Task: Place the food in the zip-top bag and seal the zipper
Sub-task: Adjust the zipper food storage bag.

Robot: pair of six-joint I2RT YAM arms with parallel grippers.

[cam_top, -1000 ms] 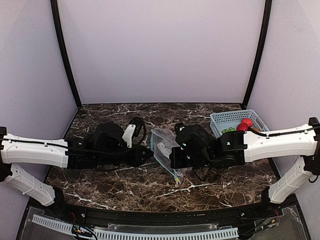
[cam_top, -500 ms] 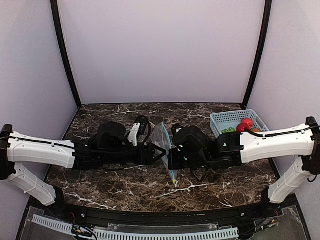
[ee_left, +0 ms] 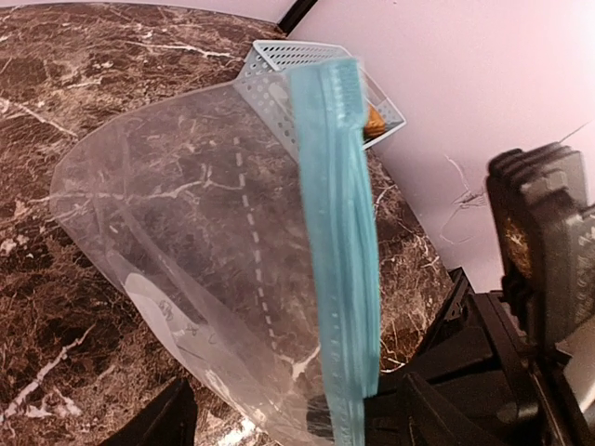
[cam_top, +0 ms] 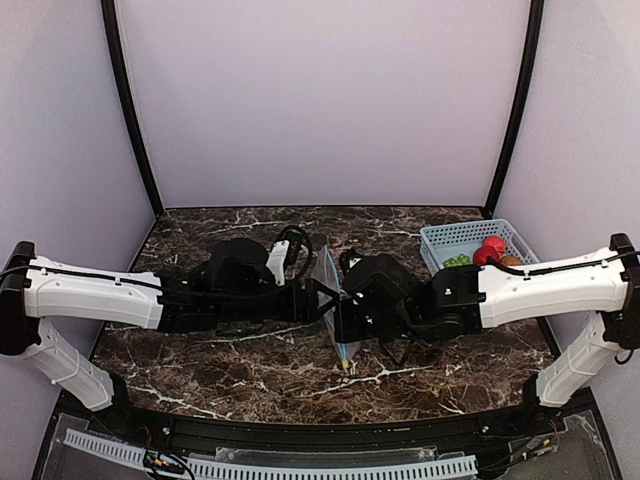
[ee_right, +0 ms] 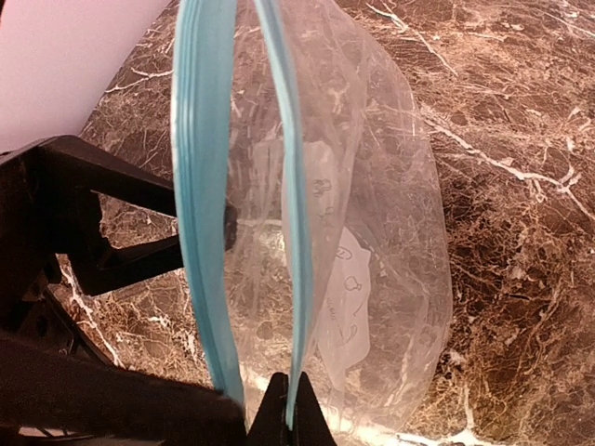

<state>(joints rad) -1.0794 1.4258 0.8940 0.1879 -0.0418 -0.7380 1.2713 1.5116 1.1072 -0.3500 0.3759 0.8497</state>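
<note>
The right gripper is pinched shut on one side of the blue zipper. The left gripper is pressed up against the other side, but I cannot tell if it is holding on. The zip-top bag stands on edge between them, over the middle of the table, with its mouth a little open. The food sits in the blue basket, well apart from the bag.
</note>
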